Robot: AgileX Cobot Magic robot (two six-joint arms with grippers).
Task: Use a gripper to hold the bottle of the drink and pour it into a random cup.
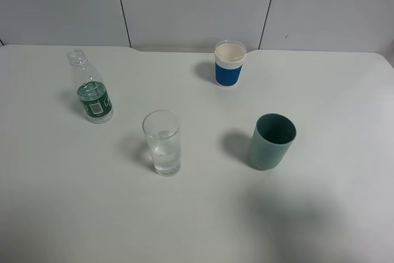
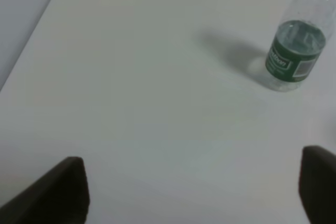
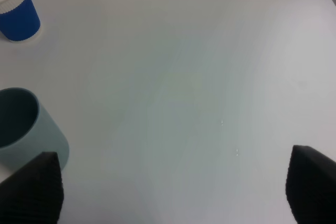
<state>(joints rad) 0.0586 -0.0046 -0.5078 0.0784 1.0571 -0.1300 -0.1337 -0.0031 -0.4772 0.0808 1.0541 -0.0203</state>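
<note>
The bottle of the drink (image 1: pixel 92 93) stands upright and uncapped at the left of the white table, with liquid up to its green label. The left wrist view shows the bottle (image 2: pixel 294 51) well ahead of my left gripper (image 2: pixel 194 177), whose dark fingers (image 2: pixel 63 187) stand wide apart with nothing between them. The cup (image 1: pixel 162 143), a tall clear glass with some liquid in it, stands near the table's middle. My right gripper (image 3: pixel 176 179) is open over bare table. Neither gripper shows in the exterior high view.
A blue cup with a white rim (image 1: pixel 230 64) (image 3: pixel 18 14) stands at the back. A teal cup (image 1: pixel 271 141) (image 3: pixel 26 124) stands right of the glass, well ahead of and below the right gripper. The table's edge (image 2: pixel 31 40) runs along the left gripper's side.
</note>
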